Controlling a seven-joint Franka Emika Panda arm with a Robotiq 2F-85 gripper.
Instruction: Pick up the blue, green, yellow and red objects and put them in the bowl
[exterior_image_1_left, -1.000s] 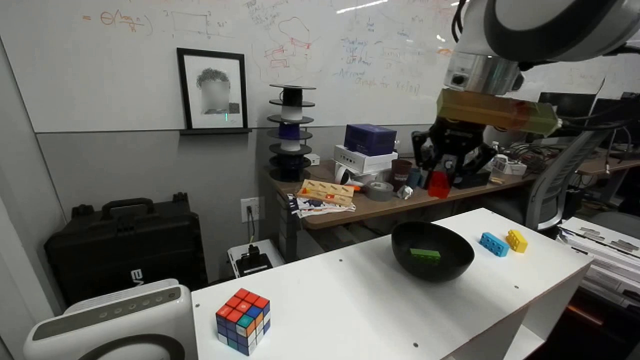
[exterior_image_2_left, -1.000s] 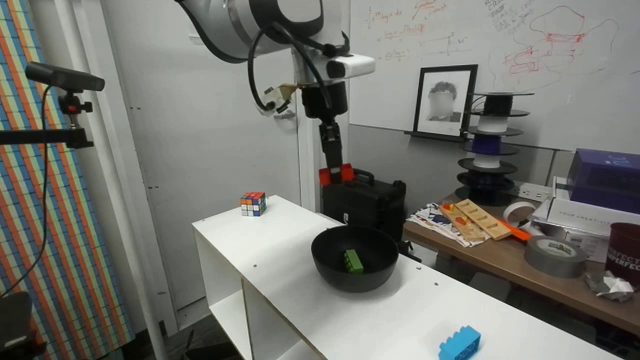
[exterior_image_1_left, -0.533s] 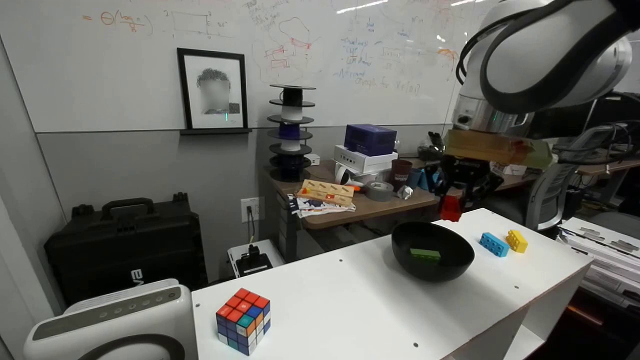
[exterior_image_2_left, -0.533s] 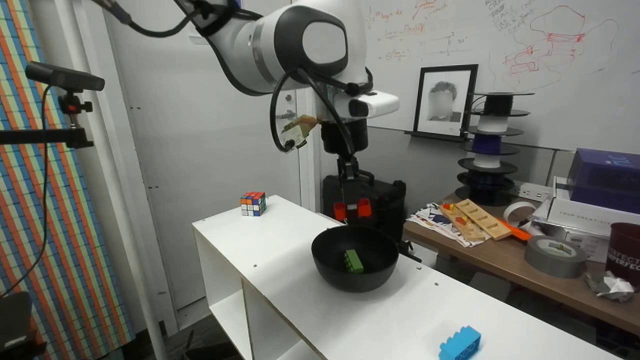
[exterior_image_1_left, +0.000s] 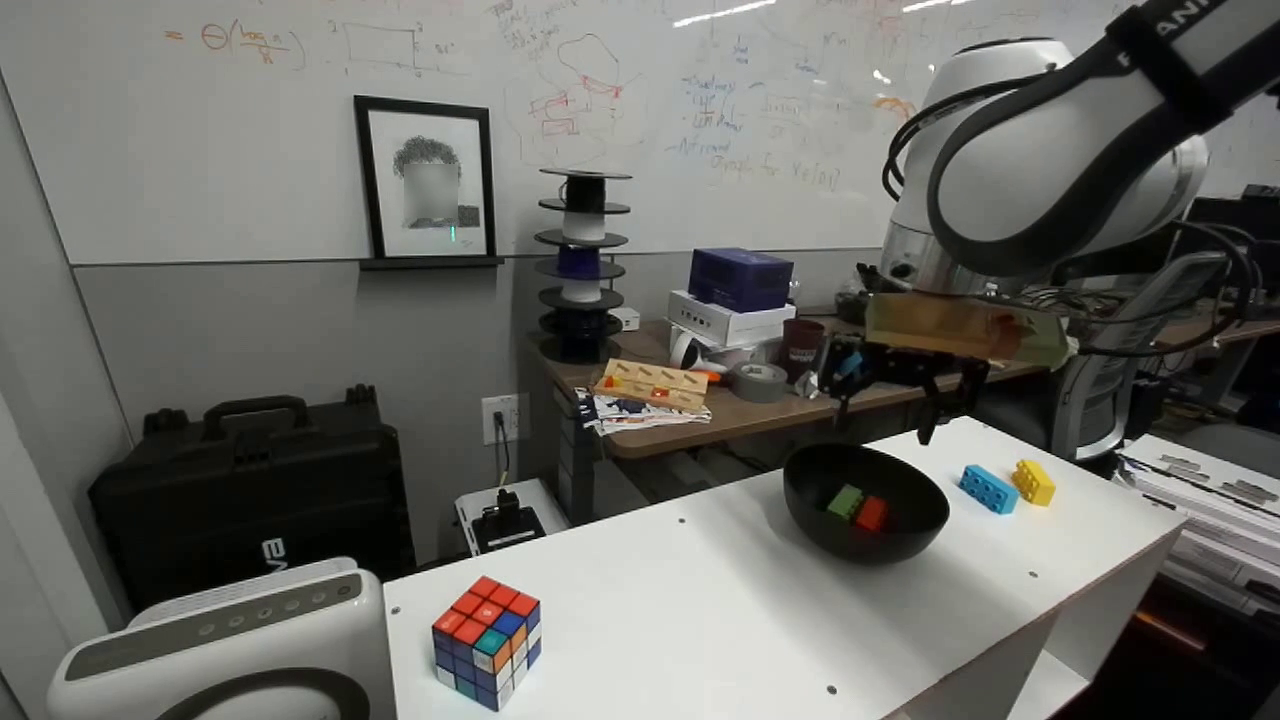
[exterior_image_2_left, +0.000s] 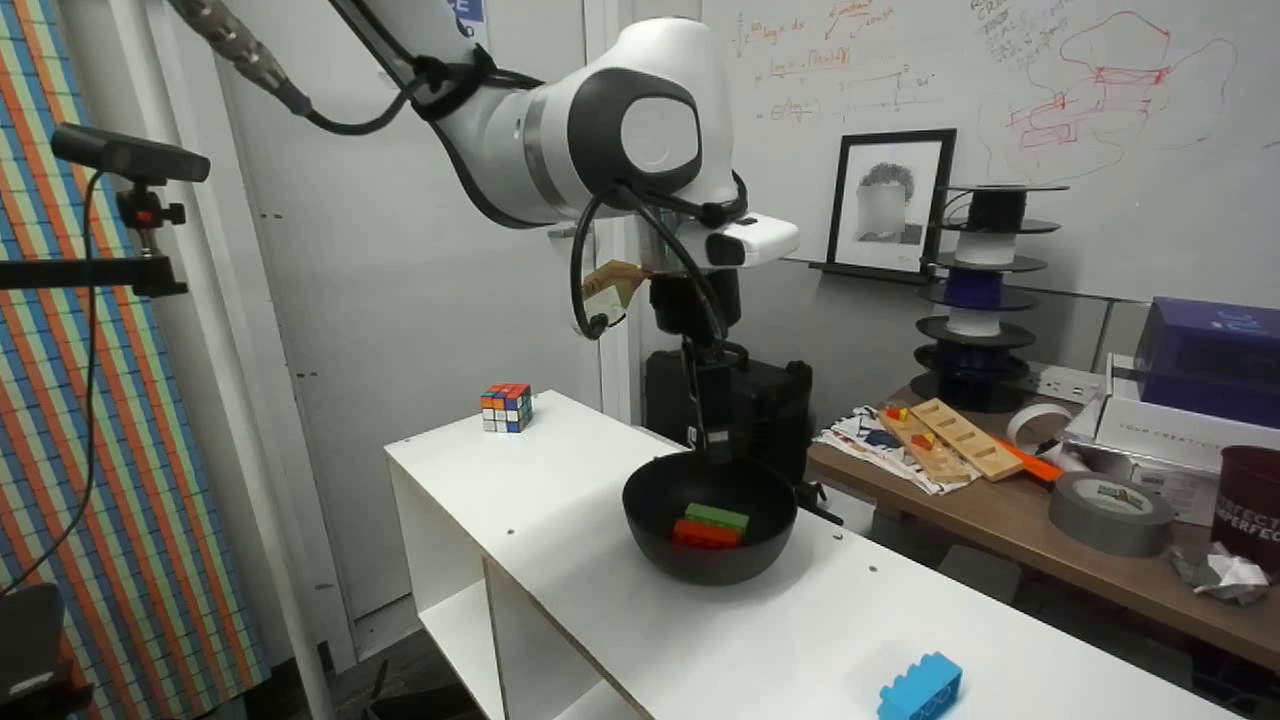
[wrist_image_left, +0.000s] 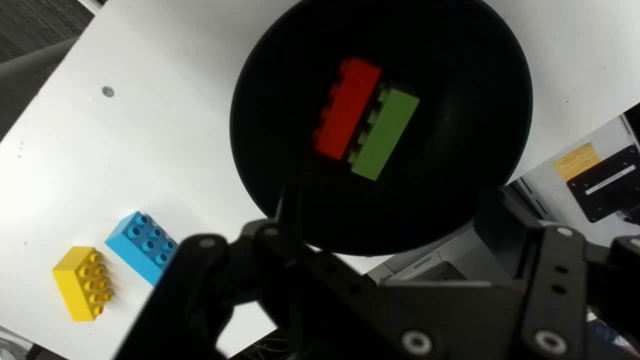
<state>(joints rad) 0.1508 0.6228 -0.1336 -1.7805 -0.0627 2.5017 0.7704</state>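
Gripper (exterior_image_1_left: 883, 430): spread, unladen, above bowl (exterior_image_1_left: 908, 490); red block (exterior_image_1_left: 871, 513), green block (exterior_image_1_left: 846, 501) inside. Best raised straight clear before crossing to blue block (exterior_image_1_left: 988, 489), right in both exterior views.

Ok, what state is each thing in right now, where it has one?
End effector: open, holding nothing
Red block: in the bowl, on its side
Green block: in the bowl, on its side
Bowl: upright, holding those two
Blue block: loose on the white surface
Yellow block: loose on the white surface, apparently on its side
Puzzle cube: scrambled
Black case: closed
Whiteboard: written on
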